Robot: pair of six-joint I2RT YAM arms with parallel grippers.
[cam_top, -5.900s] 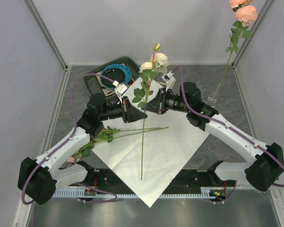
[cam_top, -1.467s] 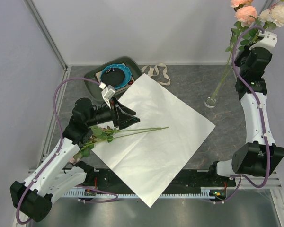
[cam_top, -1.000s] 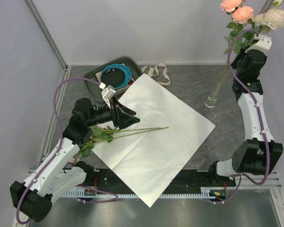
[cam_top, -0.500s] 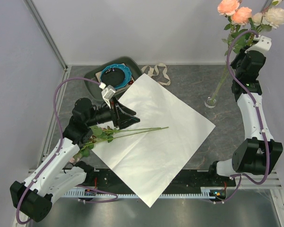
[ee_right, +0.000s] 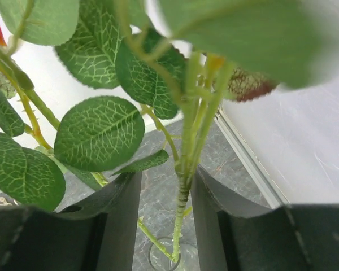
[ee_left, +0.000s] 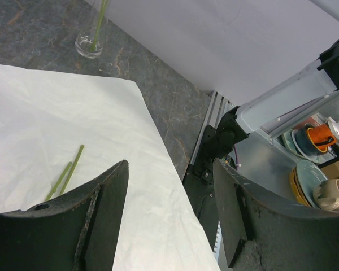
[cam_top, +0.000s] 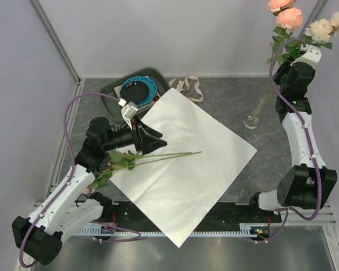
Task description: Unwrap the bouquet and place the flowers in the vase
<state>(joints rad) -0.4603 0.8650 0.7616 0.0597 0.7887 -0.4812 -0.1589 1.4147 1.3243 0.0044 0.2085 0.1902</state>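
At the far right of the table (cam_top: 226, 99), the vase (cam_top: 251, 120) already holds some of the flowers (cam_top: 287, 17). Pink and cream heads sit high above it and the bunch leans right, toward the wall.

The right end effector (ee_right: 166, 178) is up among the leaves (ee_right: 99, 132). Its fingers are apart with one stem (ee_right: 183, 192) between them, closer to the right finger and not pinched. In the wrist view that stem runs down to the vase mouth.

**Handling**
- The stems look thin, light and wiry, and top-heavy with those heads.
- The vase is small, narrow glass. I'd expect a side pull on any stem to tip it, so back out straight and watch for leaves snagging the fingers.

**Rest of the flowers**
- The loose stems (cam_top: 164, 156) lie across the left part of the paper (cam_top: 192, 175). Their leaves and heads are off its edge, under the left arm.
- The left end effector (ee_left: 169, 169) hovers well above them, fingers partly open and empty.
- Take hold on the bare stem over the paper, not on heads or leaves. The sheet looks thin, so a low pinch could catch it too.

**In the way**
- The tray (cam_top: 110, 93) sits just behind the left end effector.
- The ribbon (cam_top: 187, 86) lies at the paper's far edge, well apart from the vase.
- The leaning bunch crowds the vase mouth, so the next stem has to go in beside it.
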